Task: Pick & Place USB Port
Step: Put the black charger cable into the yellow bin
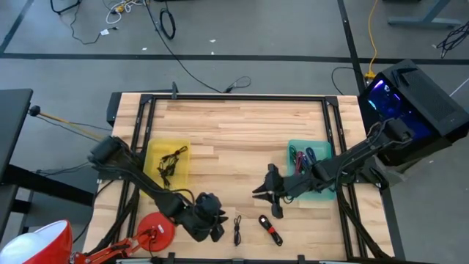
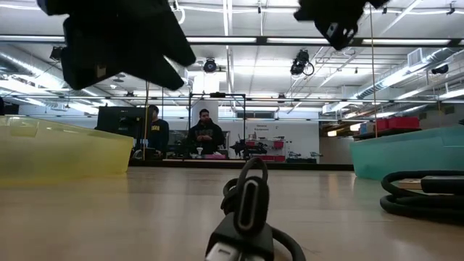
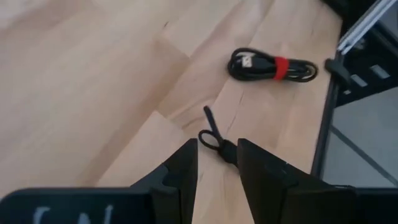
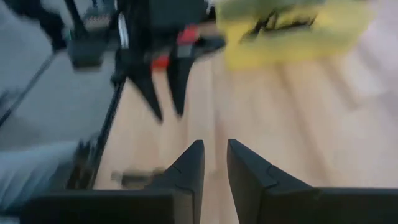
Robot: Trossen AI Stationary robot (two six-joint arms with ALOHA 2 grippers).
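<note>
A small black USB cable (image 1: 238, 229) lies on the wood near the table's near edge; the low view shows its plug (image 2: 246, 210) close up. A second coiled black cable with a red band (image 1: 270, 229) (image 3: 273, 65) lies just to its right. My left gripper (image 1: 212, 220) (image 3: 217, 163) hovers open just left of the small cable, which shows between the fingers without touching them. My right gripper (image 1: 267, 194) (image 4: 215, 155) hangs open in the air, beyond the cables and to the left of the teal bin, holding nothing.
A yellow bin (image 1: 167, 163) holding black cables sits at the table's left, and a teal bin (image 1: 308, 167) with coloured cables at its right. A red lamp (image 1: 155, 231) stands by the near left corner. The middle and far wood is bare. People sit in the room beyond (image 2: 205, 134).
</note>
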